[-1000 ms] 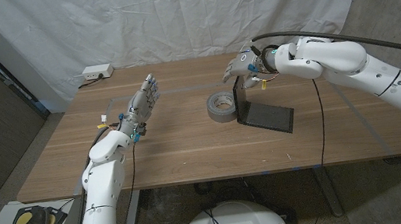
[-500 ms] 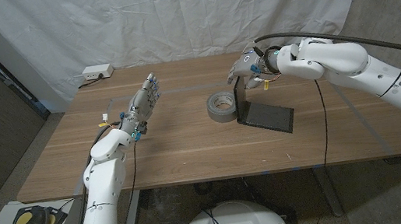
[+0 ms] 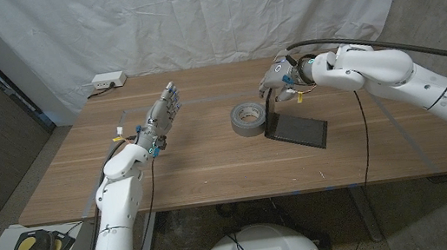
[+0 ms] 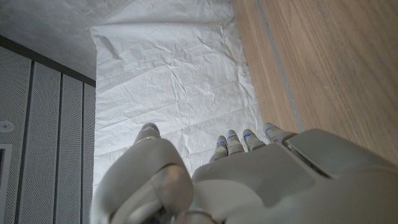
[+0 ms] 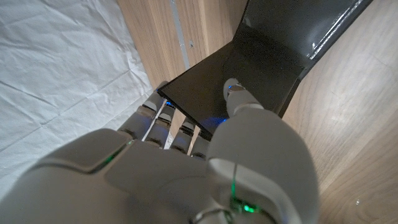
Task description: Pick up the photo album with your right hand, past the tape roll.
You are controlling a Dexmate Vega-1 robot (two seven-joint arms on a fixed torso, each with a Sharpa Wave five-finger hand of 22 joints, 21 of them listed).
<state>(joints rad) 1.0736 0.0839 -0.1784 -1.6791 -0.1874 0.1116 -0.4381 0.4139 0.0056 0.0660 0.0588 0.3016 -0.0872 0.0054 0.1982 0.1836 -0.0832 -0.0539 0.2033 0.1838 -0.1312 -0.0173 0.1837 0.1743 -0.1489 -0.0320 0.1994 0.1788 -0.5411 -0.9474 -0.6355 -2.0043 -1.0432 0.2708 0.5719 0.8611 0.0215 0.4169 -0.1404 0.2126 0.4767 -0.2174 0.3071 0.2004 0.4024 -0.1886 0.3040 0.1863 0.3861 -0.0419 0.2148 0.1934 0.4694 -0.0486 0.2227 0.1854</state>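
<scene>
While the black, stiff-covered photo album [image 3: 294, 126] lies open beside the grey tape roll [image 3: 246, 119], one cover upright, the right hand [image 3: 274, 77] is closing around that cover's top edge. Rigid and probably light, it may swing at the spine. Since earlier, the hand has drifted slightly rightward. The left hand [image 3: 159, 116] hovers spread.
</scene>
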